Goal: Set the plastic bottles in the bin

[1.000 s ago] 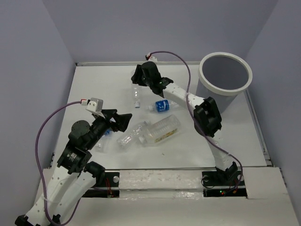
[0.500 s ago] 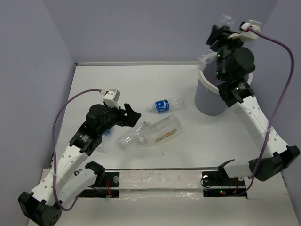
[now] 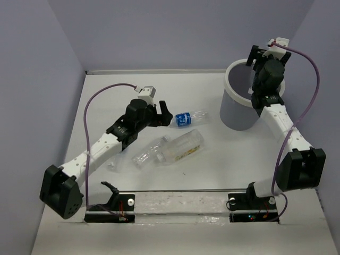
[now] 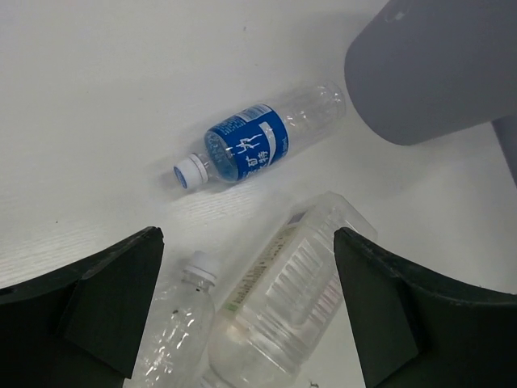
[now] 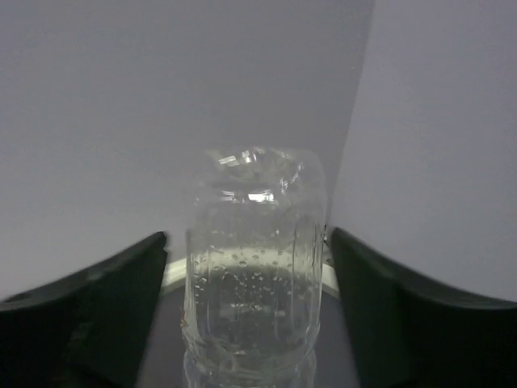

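Observation:
Over the grey bin (image 3: 234, 114) my right gripper (image 3: 253, 58) stands open. In the right wrist view a bare clear bottle (image 5: 254, 275) hangs upright between the fingers (image 5: 121, 299), a narrow gap on each side, with the bin's white rim (image 5: 174, 271) behind it. Above the table my left gripper (image 3: 163, 112) is open and empty, just left of a blue-labelled bottle (image 3: 188, 117). In the left wrist view the blue-labelled bottle (image 4: 250, 145) lies ahead of the left gripper (image 4: 246, 242). The large wide bottle (image 4: 299, 299) and a small bare bottle (image 4: 174, 331) lie between the fingers.
The large bottle (image 3: 180, 147) and the small bare bottle (image 3: 143, 158) lie side by side mid-table. The bin (image 4: 428, 73) stands right of them by the right wall. Purple cables loop above both arms. Walls close the table on three sides.
The right arm swung from mid-table up over the bin with a clear bottle, and its jaws spread apart. The left arm reached right toward the blue-labelled bottle.

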